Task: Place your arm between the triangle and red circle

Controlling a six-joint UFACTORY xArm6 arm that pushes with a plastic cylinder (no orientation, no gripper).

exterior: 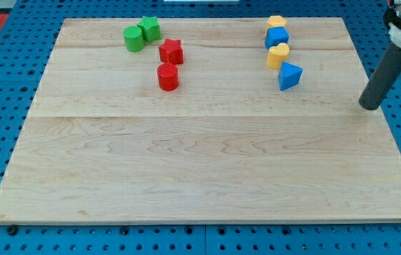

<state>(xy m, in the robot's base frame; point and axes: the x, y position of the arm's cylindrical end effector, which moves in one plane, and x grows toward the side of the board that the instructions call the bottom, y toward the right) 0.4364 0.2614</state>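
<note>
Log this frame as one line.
tip: right edge, right of blue triangle | red circle: far left of triangle | gap between them: unoccupied | status: not placed

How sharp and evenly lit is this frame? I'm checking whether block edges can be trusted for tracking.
Camera view: light is soft and even, with short faint shadows under the red circle and blue triangle; no strong glare on the wooden board; block edges read crisp; the board's sides converge toward the view's top; my tip, to the view's right of the triangle, looks slightly soft.
</note>
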